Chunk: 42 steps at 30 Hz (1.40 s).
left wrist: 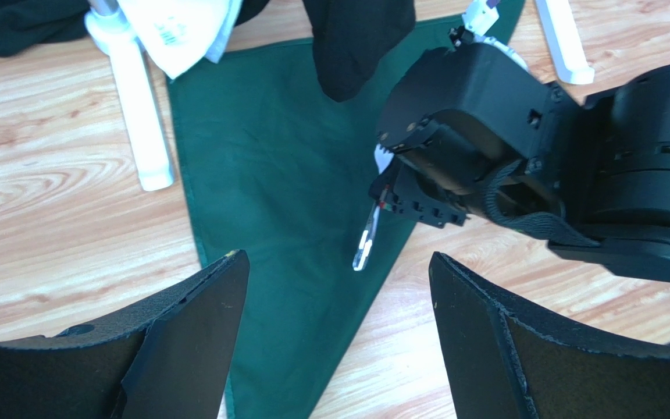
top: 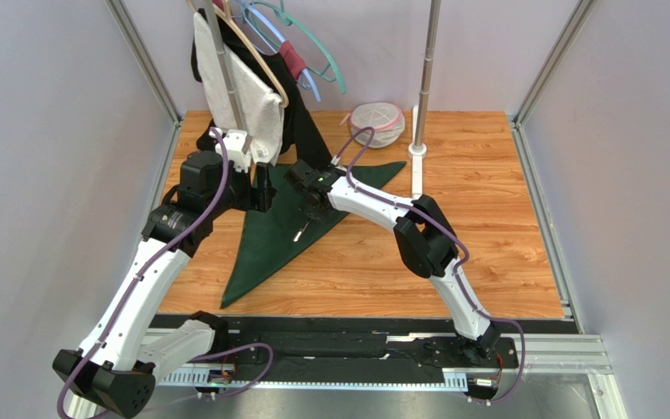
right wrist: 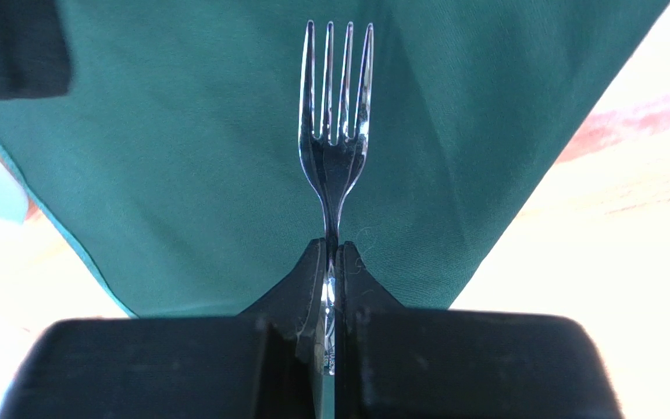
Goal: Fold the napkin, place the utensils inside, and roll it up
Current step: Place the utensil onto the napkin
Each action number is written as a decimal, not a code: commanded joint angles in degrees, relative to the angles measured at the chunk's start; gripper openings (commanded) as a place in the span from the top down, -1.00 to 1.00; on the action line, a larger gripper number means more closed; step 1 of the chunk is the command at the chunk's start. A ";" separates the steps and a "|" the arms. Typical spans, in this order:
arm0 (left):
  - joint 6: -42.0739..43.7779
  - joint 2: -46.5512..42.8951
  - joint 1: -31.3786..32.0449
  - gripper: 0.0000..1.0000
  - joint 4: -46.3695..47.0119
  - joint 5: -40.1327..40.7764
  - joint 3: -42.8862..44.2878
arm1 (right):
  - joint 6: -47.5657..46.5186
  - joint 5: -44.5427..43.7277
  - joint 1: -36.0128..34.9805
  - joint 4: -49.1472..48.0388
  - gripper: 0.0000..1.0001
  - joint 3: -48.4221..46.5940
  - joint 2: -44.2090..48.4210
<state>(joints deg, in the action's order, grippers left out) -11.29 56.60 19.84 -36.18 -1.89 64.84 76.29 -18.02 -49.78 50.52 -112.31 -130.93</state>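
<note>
Top external view showed a dark green cloth napkin (top: 269,236), folded into a long triangle, lying flat on the brown wooden table (top: 487,218). Its sharp tip pointed at the near edge of the table. Its wide part lay farther back, under the two arms.

The right gripper (top: 310,214) hung over the middle of the napkin. Its two black jaws were shut tight on the handle of a slim silver metal fork (right wrist: 337,148). Right wrist view showed this best. The thin handle was pinched between the jaws, and the four prongs stuck straight out past them, over the green cloth. I could not tell if the prongs touched the napkin or were just above it.

The left gripper (left wrist: 338,257) was just beside the right one, over the left part of the napkin. Its jaws stood wide apart and held nothing. Left wrist view showed the fork's shiny end over the napkin, near the cloth's edge.

At the back of the table, a white cloth (top: 247,87) hung from a hanger (top: 264,65). A tall silver metal pole (top: 426,70) stood close beside the napkin.
</note>
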 commanded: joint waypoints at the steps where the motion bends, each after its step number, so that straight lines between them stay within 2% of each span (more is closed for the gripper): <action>1: -1.54 -0.88 -0.24 -0.69 1.91 -2.94 -0.06 | 8.16 -2.89 -0.76 0.28 1.00 1.73 0.50; 13: -1.72 -1.40 -0.15 -0.69 1.91 -3.03 -0.06 | 13.62 -2.10 -0.93 0.45 1.00 5.96 1.82; 19: -1.98 -1.40 -0.24 -0.69 1.91 -3.82 0.02 | 14.24 -4.56 -1.11 3.18 1.00 6.05 3.14; 35: -1.37 -1.14 -0.24 -0.69 1.47 -2.69 0.20 | 16.17 -5.62 -1.37 3.18 0.98 7.45 4.55; 37: -1.11 -1.05 -0.24 -0.69 1.21 -2.07 0.20 | 14.95 -5.53 -1.46 0.99 0.77 8.42 5.51; 38: -1.10 -0.96 -0.24 -0.69 1.20 -1.63 0.11 | 14.59 -5.62 -1.46 0.02 0.43 9.56 5.95; 42: -0.66 -0.61 -0.24 -0.70 1.03 -0.22 0.11 | 11.69 -6.76 -1.37 -3.40 0.16 11.23 8.15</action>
<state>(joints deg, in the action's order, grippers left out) -12.51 56.05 19.84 -36.12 -3.84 64.75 89.86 -21.26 -50.87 50.94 -102.17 -127.70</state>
